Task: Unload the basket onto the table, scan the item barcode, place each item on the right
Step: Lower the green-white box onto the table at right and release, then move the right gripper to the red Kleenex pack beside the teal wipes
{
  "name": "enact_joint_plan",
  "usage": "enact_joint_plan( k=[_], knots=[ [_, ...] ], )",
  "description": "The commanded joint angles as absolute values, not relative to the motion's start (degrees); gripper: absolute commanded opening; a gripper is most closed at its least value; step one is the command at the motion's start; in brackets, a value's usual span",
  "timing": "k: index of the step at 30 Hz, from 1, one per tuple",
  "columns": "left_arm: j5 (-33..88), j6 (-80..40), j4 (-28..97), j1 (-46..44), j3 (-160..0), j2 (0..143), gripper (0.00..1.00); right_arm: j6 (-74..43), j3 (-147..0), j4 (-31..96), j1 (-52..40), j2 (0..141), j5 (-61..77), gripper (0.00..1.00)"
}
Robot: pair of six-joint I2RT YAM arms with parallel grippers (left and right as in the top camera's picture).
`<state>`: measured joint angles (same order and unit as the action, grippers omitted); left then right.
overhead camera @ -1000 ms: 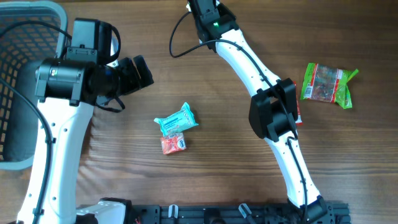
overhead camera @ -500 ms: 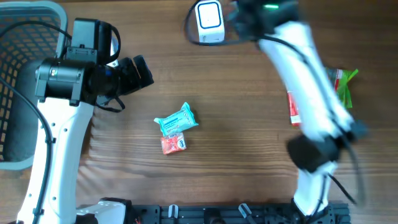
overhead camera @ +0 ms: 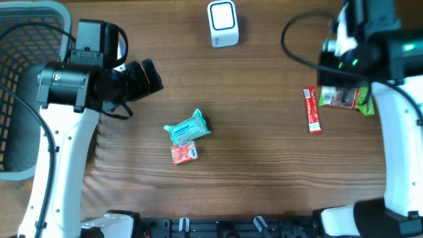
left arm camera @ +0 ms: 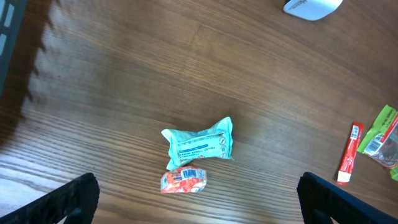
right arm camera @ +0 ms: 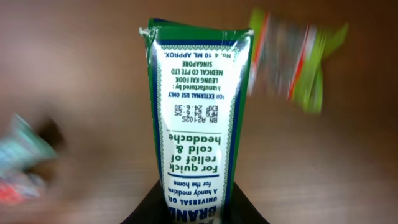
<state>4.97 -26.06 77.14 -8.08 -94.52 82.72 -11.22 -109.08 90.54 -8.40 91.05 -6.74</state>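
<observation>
My right gripper (right arm camera: 198, 213) is shut on a white medicine-oil box (right arm camera: 198, 106) with a green and blue border. The box stands up out of the jaws, its printed text facing the wrist camera. In the overhead view the right gripper (overhead camera: 344, 49) hangs at the far right, over the green snack packet (overhead camera: 347, 98). The white barcode scanner (overhead camera: 223, 23) stands at the top centre of the table, well to the left of it. My left gripper (left arm camera: 199, 208) is open and empty, held above the table's left side (overhead camera: 142, 78).
A teal packet (overhead camera: 187, 127) and a red-orange packet (overhead camera: 184, 153) lie together mid-table. A red stick pack (overhead camera: 312, 110) lies left of the green packet. A grey basket (overhead camera: 26, 13) fills the top left corner.
The right arm has swung from the scanner at the top centre over to the right side, carrying the box. The scanner is now uncovered. The left arm has not moved.
</observation>
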Motion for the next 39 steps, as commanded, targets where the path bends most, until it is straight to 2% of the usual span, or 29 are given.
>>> enact_joint_plan(
  k=[1,7,8,9,11,12,15,18,23,26,33,36,39],
  knots=[
    [4.62,-26.11,77.14,-7.75,-94.89,82.67,1.0,-18.0,-92.09,84.66,-8.32,86.37,-13.87,0.04],
    [4.62,-26.11,77.14,-7.75,-94.89,82.67,1.0,-19.22,-68.88,61.76,-7.57,88.75,-17.72,0.07],
    [4.62,-26.11,77.14,-7.75,-94.89,82.67,1.0,-18.9,-66.26,58.15,-7.18,89.38,-18.0,0.12],
    [4.62,-26.11,77.14,-7.75,-94.89,82.67,1.0,-18.9,-64.25,55.57,-6.92,90.06,-17.96,0.23],
    [4.62,-26.11,77.14,-7.75,-94.89,82.67,1.0,-18.87,-62.08,52.95,-6.42,91.0,-18.02,0.64],
    [4.62,-26.11,77.14,-7.75,-94.89,82.67,1.0,-18.85,-61.49,52.01,-6.09,91.64,-18.02,0.71],
    [4.6,-26.11,77.14,-7.75,-94.89,82.67,1.0,-18.2,-61.49,51.22,-5.91,92.4,-17.74,0.75],
    [4.6,-26.11,77.14,-7.75,-94.89,82.67,1.0,-14.59,-63.0,50.33,-5.96,92.36,-11.03,0.81],
    [4.6,-26.11,77.14,-7.75,-94.89,82.67,1.0,-7.18,-68.6,49.19,-6.83,92.36,26.28,0.75],
    [4.62,-26.11,77.14,-7.75,-94.89,82.67,1.0,-6.07,-68.64,46.06,-10.24,92.4,37.5,0.72],
    [4.6,-26.11,77.14,-7.75,-94.89,82.67,1.0,-6.26,-67.35,39.09,-28.16,92.79,30.63,0.73],
    [4.6,-26.11,77.14,-7.75,-94.89,82.67,1.0,-14.52,-67.09,37.28,-36.16,94.24,24.77,0.73],
    [4.6,-26.11,77.14,-7.75,-94.89,82.67,1.0,-27.11,-67.09,37.04,-42.37,96.68,14.94,0.87]
  ],
)
